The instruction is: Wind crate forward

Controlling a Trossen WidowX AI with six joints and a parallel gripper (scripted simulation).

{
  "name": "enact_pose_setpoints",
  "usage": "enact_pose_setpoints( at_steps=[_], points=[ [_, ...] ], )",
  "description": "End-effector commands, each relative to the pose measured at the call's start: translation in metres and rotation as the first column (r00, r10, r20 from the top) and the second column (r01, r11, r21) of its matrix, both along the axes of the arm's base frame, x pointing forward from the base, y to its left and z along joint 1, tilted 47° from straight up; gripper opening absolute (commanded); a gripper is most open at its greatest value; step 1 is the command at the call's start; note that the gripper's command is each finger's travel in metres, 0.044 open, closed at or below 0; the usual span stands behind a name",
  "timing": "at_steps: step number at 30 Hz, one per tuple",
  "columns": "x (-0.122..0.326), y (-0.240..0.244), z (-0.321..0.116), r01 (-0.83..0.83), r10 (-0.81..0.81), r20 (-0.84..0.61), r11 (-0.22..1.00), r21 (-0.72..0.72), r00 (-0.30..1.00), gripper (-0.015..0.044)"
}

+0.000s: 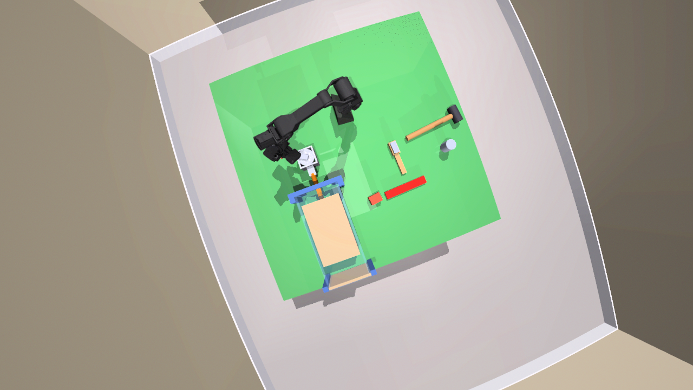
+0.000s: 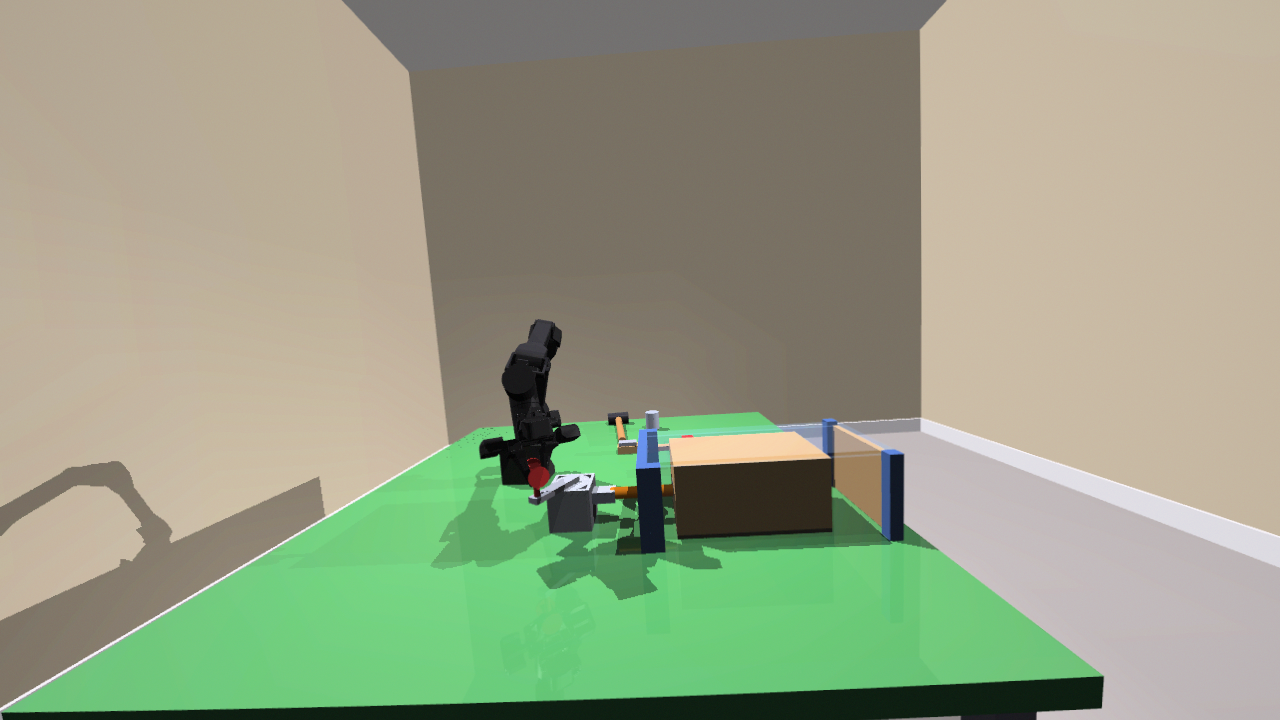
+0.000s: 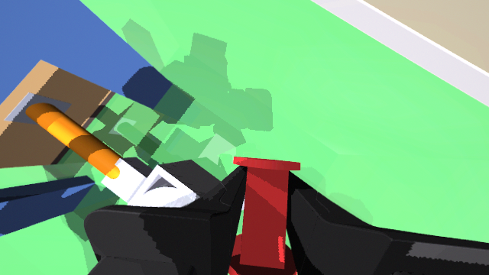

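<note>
My gripper [image 1: 291, 156] [image 3: 261, 170] is shut on the red grip of the winch handle [image 2: 537, 472] [image 3: 266, 218]. The handle's flat grey arm lies across the top of the grey winch [image 1: 307, 162] [image 2: 570, 512]; its key is hidden. An orange strap [image 1: 314, 178] [image 2: 629, 491] [image 3: 82, 145] runs from the winch through the blue frame [image 1: 334, 182] [image 2: 650, 505] [image 3: 57, 27] to the crate [image 1: 331, 230] [image 2: 751, 501]. The tan crate sits flat between the clear panels, with a small gap between its front and the frame.
A mallet [image 1: 429, 127] [image 2: 620, 429], a brush [image 1: 400, 163], a grey cylinder [image 1: 451, 144] [image 2: 651, 419], a red bar [image 1: 405, 187] and a red block [image 1: 374, 199] are on the bench beside the cubby. A tan end panel [image 2: 857, 474] stands between blue posts behind the crate.
</note>
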State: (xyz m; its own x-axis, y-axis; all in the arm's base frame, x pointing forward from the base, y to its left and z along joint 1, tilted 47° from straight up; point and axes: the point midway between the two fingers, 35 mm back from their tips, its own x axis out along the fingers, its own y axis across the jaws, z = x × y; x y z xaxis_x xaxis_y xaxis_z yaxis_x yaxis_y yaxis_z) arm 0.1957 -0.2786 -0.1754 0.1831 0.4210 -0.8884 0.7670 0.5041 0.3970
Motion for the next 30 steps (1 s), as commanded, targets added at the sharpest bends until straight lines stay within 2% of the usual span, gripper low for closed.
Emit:
enact_pose_setpoints(
  at_steps=[1,30],
  points=[
    [0.015,0.001,-0.001,-0.004,0.004,0.024,1.000,0.002,1.000,0.0000],
    [0.046,0.003,-0.002,-0.004,0.004,0.026,1.000,0.002,1.000,0.0000]
  ],
)
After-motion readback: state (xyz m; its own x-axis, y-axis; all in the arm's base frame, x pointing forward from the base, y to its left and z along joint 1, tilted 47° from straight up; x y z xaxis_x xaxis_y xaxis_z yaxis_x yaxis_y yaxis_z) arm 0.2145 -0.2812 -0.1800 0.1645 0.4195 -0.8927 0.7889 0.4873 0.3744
